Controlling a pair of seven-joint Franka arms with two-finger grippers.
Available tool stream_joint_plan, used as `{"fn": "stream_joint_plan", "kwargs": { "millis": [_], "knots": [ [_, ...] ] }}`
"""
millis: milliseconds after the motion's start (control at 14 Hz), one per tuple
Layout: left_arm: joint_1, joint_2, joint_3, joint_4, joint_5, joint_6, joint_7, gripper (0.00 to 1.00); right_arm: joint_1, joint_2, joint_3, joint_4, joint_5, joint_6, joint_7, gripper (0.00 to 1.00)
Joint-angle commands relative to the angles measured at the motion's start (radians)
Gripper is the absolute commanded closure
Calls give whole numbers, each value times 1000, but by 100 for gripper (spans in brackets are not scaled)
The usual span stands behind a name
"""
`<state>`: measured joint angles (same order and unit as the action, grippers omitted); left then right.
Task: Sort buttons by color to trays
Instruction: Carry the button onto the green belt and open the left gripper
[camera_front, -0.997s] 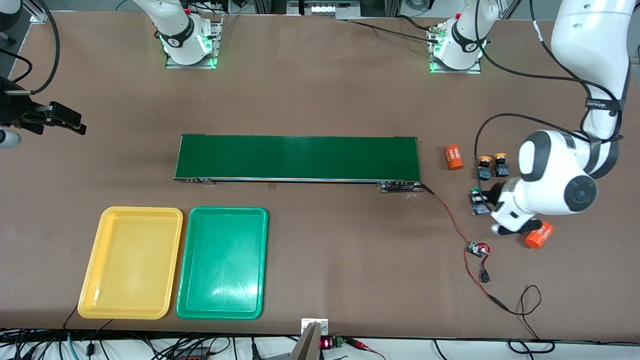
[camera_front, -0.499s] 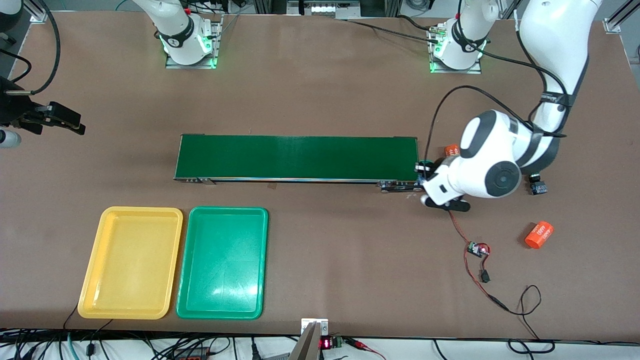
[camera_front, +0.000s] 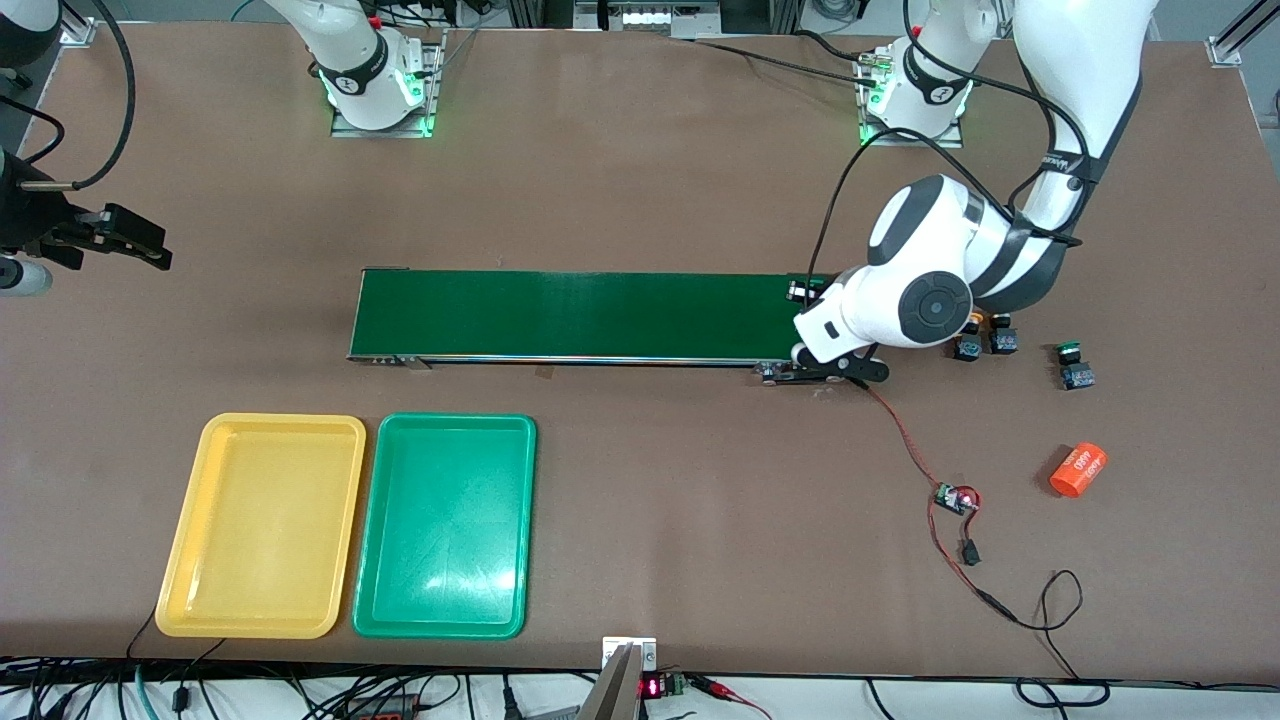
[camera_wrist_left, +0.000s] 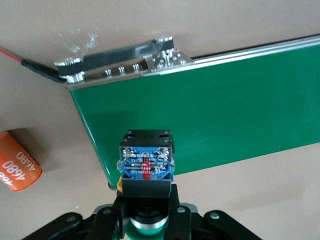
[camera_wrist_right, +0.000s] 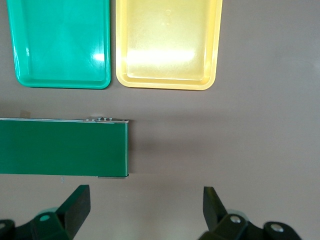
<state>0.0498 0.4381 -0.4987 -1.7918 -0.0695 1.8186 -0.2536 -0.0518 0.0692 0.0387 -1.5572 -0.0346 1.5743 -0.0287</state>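
Brown table, L gripper over conveyor belt end.
It's clamped on a button: blue-black blocky body, green cap; R gripper waits, fingers wide.

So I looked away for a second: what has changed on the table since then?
The left gripper, shut on a green button, carried it from the button cluster to over the conveyor belt end. The right gripper stayed open and waiting; the trays and other buttons stayed put.
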Motion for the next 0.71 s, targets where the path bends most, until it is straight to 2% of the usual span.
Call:
{"fn": "stream_joint_plan", "kwargs": {
  "millis": [0, 285, 641],
  "knots": [
    [10, -32, -21, -95, 20, 89, -15, 100, 0, -8, 4, -12, -14, 12, -13, 0],
    [-10, -21, -23, -133, 22, 185, -38, 100, 1, -6, 4, -12, -14, 19, -13, 0],
    [-10, 19, -21, -139, 63, 214, -53, 100, -2, 11, 6, -15, 61, 84, 3, 0]
  ]
}}
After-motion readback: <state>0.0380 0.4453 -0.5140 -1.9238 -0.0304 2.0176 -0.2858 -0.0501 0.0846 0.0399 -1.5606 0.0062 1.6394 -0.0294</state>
